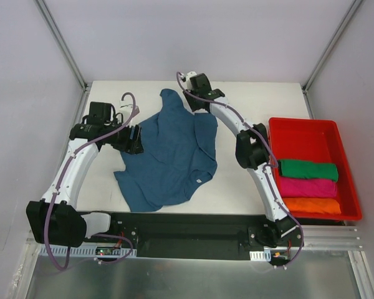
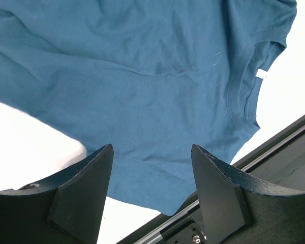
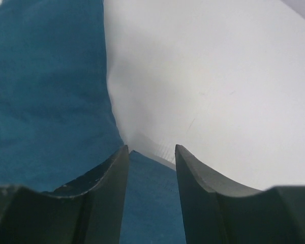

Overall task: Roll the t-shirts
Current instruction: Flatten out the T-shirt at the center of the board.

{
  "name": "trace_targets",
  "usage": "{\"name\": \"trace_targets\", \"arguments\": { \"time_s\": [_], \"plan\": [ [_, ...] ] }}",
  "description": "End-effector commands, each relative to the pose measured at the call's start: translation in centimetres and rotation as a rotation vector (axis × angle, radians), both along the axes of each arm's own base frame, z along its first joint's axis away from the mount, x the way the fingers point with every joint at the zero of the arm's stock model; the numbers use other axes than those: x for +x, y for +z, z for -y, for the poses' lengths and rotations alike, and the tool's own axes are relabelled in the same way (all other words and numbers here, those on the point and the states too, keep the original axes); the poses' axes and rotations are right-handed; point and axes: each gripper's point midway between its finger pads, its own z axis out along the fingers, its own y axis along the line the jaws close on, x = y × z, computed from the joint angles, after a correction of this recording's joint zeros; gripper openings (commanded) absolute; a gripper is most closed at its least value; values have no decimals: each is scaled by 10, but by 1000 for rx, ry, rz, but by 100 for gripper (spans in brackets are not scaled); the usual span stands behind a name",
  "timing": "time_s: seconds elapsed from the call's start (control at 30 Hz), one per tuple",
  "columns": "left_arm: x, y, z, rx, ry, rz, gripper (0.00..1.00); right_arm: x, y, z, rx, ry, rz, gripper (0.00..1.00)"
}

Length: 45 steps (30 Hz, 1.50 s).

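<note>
1. White and matt, the worktop [image 1: 249, 106] carries everything. Pale grey walls [image 1: 193, 37] close it in on three sides. Bare metal posts [image 1: 61, 43] rise from the far corners. A black base plate [image 1: 193, 227] runs along the near edge, where my arms are bolted.
2. The teal t-shirt [image 1: 171, 156] lies spread on the middle-left of the worktop. Its cloth is soft and loosely creased. One sleeve reaches toward the far side. The ribbed collar and its small white neck label [image 1: 201, 180] point to the near right.
3. A red tray [image 1: 302, 121] of glossy hard plastic sits at the right side, well apart from the teal t-shirt. It is rectangular with a raised rim.
4. Three soft rolls lie side by side in the tray: a green t-shirt [image 1: 308, 169] farthest, a magenta t-shirt [image 1: 308, 187] in the middle and an orange t-shirt [image 1: 311, 205] nearest me.
5. My left tool [image 2: 151, 147] hangs over the teal t-shirt's left edge. Its black, wedge-shaped fingers [image 2: 86, 188] stand wide apart with nothing gripped.
6. My right tool [image 3: 151, 147] is at the far sleeve, its dark curved fingers partly apart and not clamped. Teal cloth shows low in the gap and bare worktop at the tips. I cannot tell whether the cloth touches the pads.
</note>
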Motion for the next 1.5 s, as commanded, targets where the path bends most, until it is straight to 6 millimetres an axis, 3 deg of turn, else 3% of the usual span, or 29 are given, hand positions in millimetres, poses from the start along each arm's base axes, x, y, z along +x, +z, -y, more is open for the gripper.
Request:
{"name": "trace_targets", "arguments": {
  "time_s": [0.0,0.23,0.33,0.5,0.63,0.8,1.0,1.17,1.3,1.33,1.47],
  "plan": [
    [-8,4,-8,3,34,10,63,-16,-12,5,-30,-2,-67,45],
    [-10,3,-13,-12,56,13,63,-22,-18,2,-46,36,-109,45],
    [-10,10,-16,-14,63,38,64,-35,-27,8,-91,44,-157,44],
    [-10,14,-18,-4,58,63,65,-54,-25,12,-96,85,-211,47],
    [-13,4,-17,-7,54,34,65,-62,-9,6,-55,94,-207,54],
    [-16,-10,-12,-34,48,-33,65,-92,-23,10,-103,100,-288,57],
    [-15,-13,-13,-28,48,-41,65,-112,-1,16,-124,99,-265,62],
    [-25,-51,-11,-43,87,-210,62,-119,21,22,-141,106,-228,64],
    [-28,-76,-12,-34,98,-318,50,-133,27,23,-156,132,-231,64],
    [-27,-83,-12,-30,99,-348,38,-138,25,24,-158,138,-246,63],
    [-21,-86,-8,-55,84,-376,20,-168,8,25,-175,169,-323,62]
  ]
}}
